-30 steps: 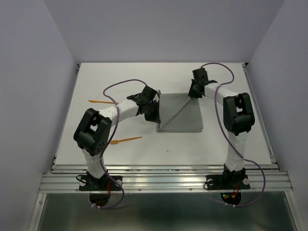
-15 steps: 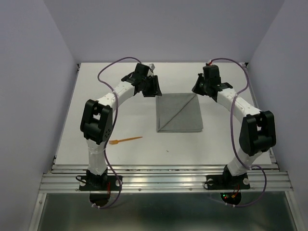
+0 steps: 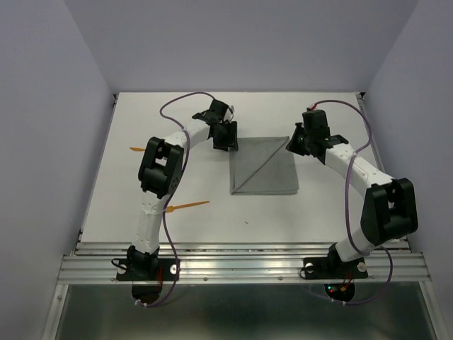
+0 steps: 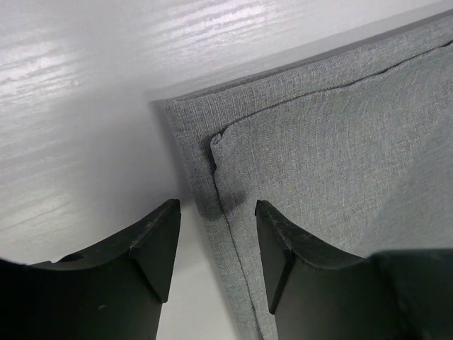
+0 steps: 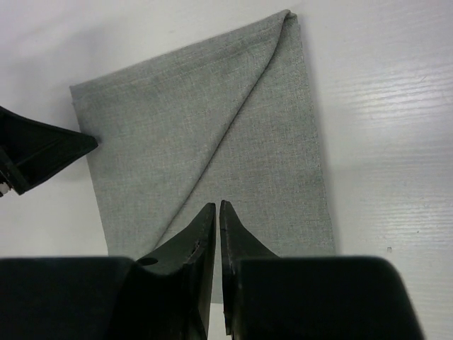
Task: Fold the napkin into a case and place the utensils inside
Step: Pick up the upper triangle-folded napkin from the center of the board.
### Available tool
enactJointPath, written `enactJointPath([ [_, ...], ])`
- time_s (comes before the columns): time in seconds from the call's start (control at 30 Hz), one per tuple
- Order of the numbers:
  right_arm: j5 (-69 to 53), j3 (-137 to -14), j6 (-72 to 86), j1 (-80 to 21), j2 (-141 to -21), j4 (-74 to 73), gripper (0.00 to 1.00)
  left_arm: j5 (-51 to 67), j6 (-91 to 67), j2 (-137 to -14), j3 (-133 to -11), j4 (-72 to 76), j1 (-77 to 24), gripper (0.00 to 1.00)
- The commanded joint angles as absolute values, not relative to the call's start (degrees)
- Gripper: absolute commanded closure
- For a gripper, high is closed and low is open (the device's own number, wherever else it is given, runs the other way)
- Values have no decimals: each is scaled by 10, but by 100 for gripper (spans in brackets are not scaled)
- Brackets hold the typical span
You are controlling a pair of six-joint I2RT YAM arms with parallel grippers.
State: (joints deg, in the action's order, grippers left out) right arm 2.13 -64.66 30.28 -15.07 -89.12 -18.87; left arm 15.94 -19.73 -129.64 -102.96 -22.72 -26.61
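Napkin [image 3: 263, 166]: lay folded flat in the middle of the worktop [image 3: 333, 205], an oblong crossed by a diagonal fold line. At its far-left corner the upper hem sat just inside the lower edge.
Left pincer [image 3: 230, 142]: released, fingers [image 4: 152, 241] apart, astride the left edge at that corner.
Right pincer [image 3: 291, 144]: clenched to a slit at the far-right corner, no cloth in it.
Fork [image 3: 185, 206]: near-left, well apart from the napkin.
Second utensil [image 3: 139, 149]: farther left.
Open room: white worktop showed round all four edges.

Napkin [image 4: 318, 142]: grey woven cloth, matt. Table [image 3: 177, 188]: white, smooth, faint sheen. Utensil [image 3: 187, 206]: orange plastic.
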Motion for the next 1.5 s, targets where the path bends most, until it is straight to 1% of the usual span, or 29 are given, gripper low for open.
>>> enactJointPath([
  [0.0,10,-646,308,-155,-871,-182,88,142,-174,-1301,-1078,-244,-265,44],
  [0.13,10,-642,309,-160,-867,-185,88,137,-171,-1336,-1104,-261,-265,48],
  [0.3,8,-636,313,-160,-860,-185,88,133,-177,-1346,-1093,-265,-265,56],
  [0.53,11,-635,315,-171,-863,-187,88,106,-184,-1348,-1086,-267,-279,57],
  [0.63,11,-639,316,-171,-863,-187,88,106,-189,-1356,-1093,-272,-281,73],
  [0.67,11,-639,316,-177,-864,-187,88,106,-192,-1358,-1098,-274,-281,84],
  [0.77,20,-646,308,-197,-865,-197,88,112,-199,-1357,-1099,-274,-281,100],
  [0.93,55,-656,296,-255,-874,-212,87,111,-211,-1323,-1084,-272,-279,100],
  [0.97,66,-658,293,-267,-877,-216,83,107,-216,-1314,-1072,-270,-276,100],
  [1.03,76,-659,293,-304,-882,-219,82,109,-226,-1284,-1051,-264,-271,100],
  [1.13,100,-658,297,-355,-889,-212,78,122,-248,-1236,-992,-241,-261,100],
  [1.2,125,-664,299,-381,-901,-209,76,121,-257,-1200,-945,-222,-259,100],
  [1.27,149,-669,300,-416,-919,-203,72,127,-272,-1180,-906,-206,-259,100],
  [1.4,184,-700,297,-471,-971,-203,70,152,-287,-1147,-865,-182,-260,100],
  [1.47,205,-710,297,-490,-991,-200,64,156,-288,-1143,-859,-178,-260,100],
])
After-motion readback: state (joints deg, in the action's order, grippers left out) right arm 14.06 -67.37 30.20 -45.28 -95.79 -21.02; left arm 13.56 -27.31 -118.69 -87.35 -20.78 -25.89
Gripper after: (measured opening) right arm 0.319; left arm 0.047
